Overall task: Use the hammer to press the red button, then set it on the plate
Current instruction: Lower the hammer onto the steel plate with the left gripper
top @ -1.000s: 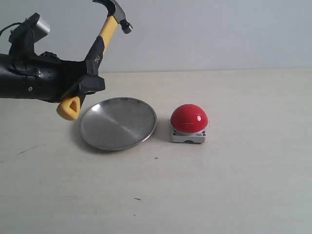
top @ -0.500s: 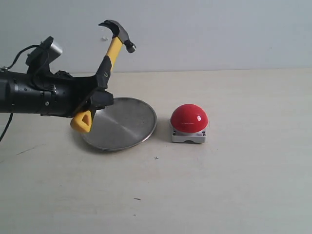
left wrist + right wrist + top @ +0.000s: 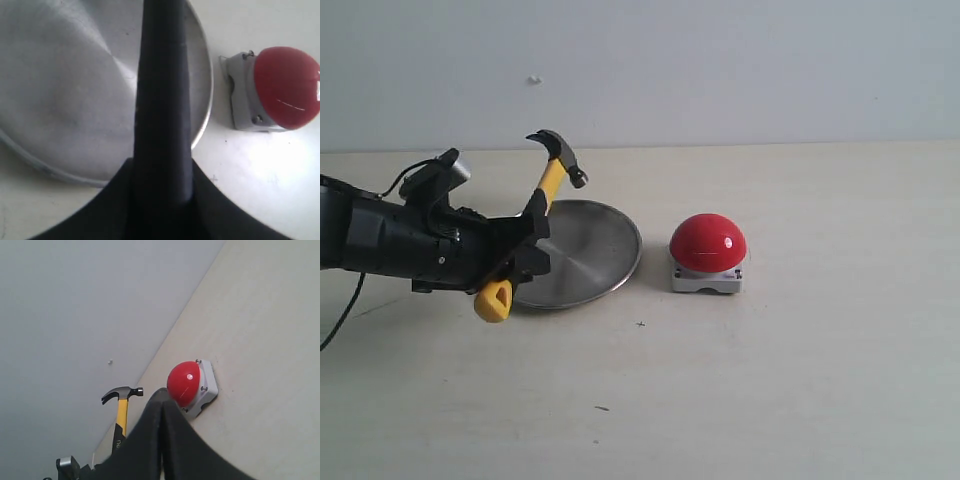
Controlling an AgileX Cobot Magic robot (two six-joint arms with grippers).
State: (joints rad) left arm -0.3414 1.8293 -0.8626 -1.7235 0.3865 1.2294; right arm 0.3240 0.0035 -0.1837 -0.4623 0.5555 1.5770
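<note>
Yellow-necked hammer [image 3: 550,186], clamped in left gripper [image 3: 527,243], tilts seemingly above plate [image 3: 595,245].

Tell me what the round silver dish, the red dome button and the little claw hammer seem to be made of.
Round silvery dish: likely brushed metal, from its streaky sheen and reflections. Red dome button: probably glossy plastic, given the sharp white highlight; its square grey base looks matte plastic. Small claw hammer: dark, metal-looking head; smooth yellow neck, painted or plastic, can't tell.
</note>
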